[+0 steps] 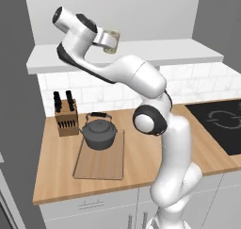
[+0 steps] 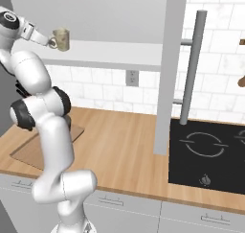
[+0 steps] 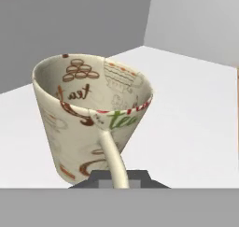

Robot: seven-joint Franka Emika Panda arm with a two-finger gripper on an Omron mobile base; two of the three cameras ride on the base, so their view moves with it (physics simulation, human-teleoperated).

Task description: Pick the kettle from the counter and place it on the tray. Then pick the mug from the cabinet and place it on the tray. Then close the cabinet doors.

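Light-brown wooden counter [image 1: 141,150] carries the flat pale wooden tray [image 1: 101,169], with the squat dark grey kettle [image 1: 99,133] sitting on its far end. Kettle step looks finished.

White arm reaches up into the wall cabinet [image 2: 115,52]; gripper [image 2: 50,41] is pressed together on the thin side handle of the small cream patterned mug [image 2: 61,39], which is on or just above the white shelf floor; contact there cannot be told.

Risks, judged:
- Handle-only pinch: mug may swing or slip as it comes off the shelf.
- Open grey cabinet door [image 2: 170,64] with its silver bar handle [image 2: 191,69] stands on the arm's right; a wide swing could clip it.
- Kettle takes up the tray's far end; lowering the mug close by could knock its arched handle.

Wooden knife block [image 1: 66,115] stands just beyond the tray; black hob [image 1: 221,122] lies well to the right.
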